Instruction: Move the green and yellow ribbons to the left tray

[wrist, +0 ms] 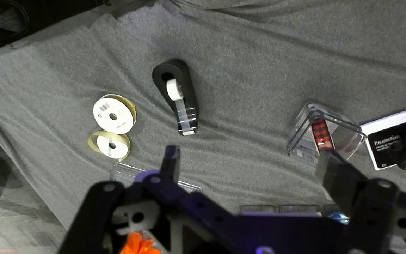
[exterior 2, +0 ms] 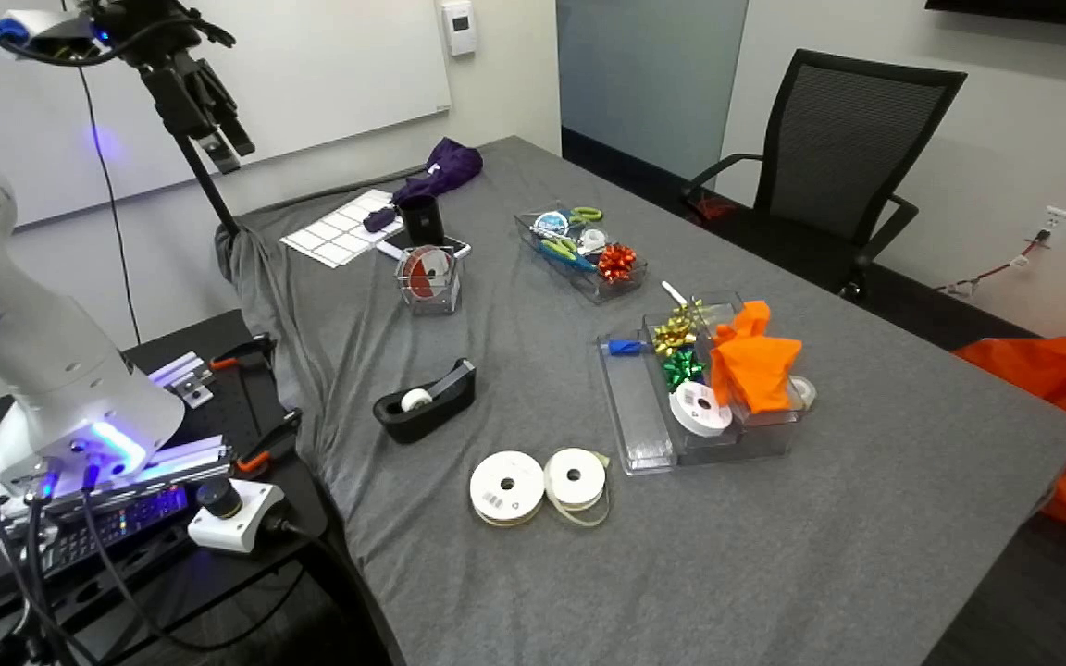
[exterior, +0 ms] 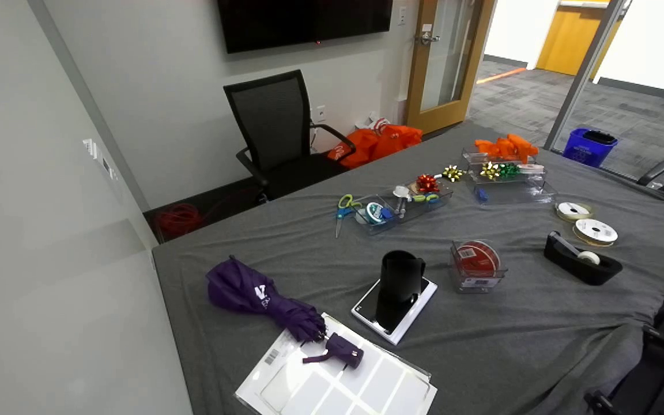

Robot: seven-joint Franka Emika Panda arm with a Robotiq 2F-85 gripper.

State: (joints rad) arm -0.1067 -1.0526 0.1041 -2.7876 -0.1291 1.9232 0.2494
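Left in an exterior view, the black gripper hangs (the wrist view shows its fingers spread wide), holding nothing. Rightward, a clear stepped plastic tray bears a shiny yellow bow, a shiny green bow and a white spool, rowed along its middle tier beside an orange fabric bundle. An exterior view shows a second yellow bow just outside.

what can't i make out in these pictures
Green bow and yellow bows: unseen in the wrist view, likely behind the tool.
Box under mug: cut off by the wrist view's right edge.
Television: cut off by the top edge in an exterior view.
Red roll: label too small to read in an exterior view.
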